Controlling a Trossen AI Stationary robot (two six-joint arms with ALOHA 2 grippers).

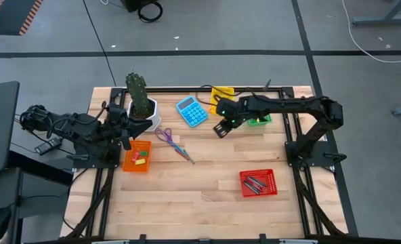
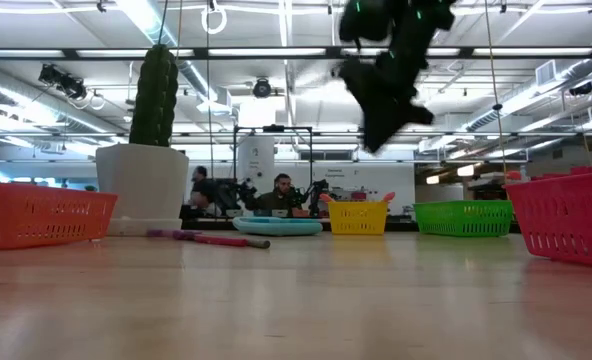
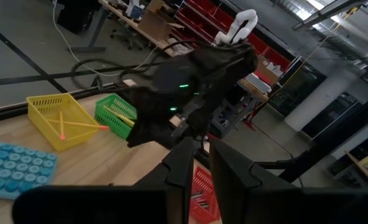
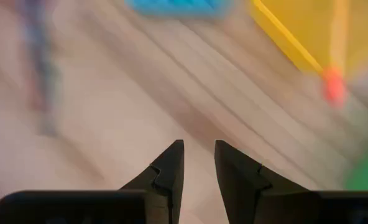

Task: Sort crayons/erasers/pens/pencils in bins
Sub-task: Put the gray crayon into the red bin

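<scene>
Right gripper (image 1: 220,129), jaws slightly parted and holding nothing, is hanging beside the yellow bin (image 1: 221,94); next pick should be approached squarely, I'd judge.

In the low view the right hand (image 2: 384,135) is cut off by the top edge, and the red bin (image 2: 566,215) by the right edge. What lies in the orange bin (image 1: 137,156) and the red bin looks like small coloured erasers and dark pens, respectively. The right wrist view blurs the yellow bin (image 4: 308,31) completely.
</scene>
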